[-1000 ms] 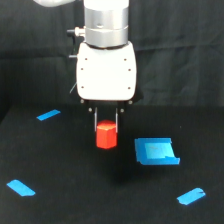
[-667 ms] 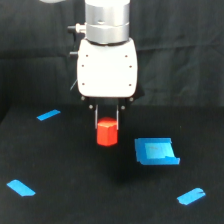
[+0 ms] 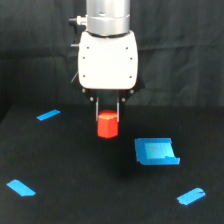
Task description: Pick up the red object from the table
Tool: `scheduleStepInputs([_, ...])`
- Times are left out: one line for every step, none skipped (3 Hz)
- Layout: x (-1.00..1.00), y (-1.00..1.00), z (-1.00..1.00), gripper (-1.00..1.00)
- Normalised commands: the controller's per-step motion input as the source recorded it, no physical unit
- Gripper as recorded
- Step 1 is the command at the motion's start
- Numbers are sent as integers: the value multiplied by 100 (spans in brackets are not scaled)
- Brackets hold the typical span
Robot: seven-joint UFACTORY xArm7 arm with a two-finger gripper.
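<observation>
The small red-orange hexagonal block (image 3: 107,125) sits directly under the white-bodied gripper (image 3: 108,116), its upper part caught between the two thin dark fingers (image 3: 97,111). It is short, chunky and matte, with flat facets catching the light. The fingers are closed narrowly on its top edge, one on either side. The block's base is clear of the flat matte black table (image 3: 70,165). A flat blue folded piece (image 3: 156,151) lies nearby toward the exterior view's right.
</observation>
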Motion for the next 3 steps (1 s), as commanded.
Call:
scheduleStepInputs([-3, -16, 35, -99])
scheduleStepInputs([2, -7, -1, -99])
scheduleStepInputs([1, -8, 10, -99])
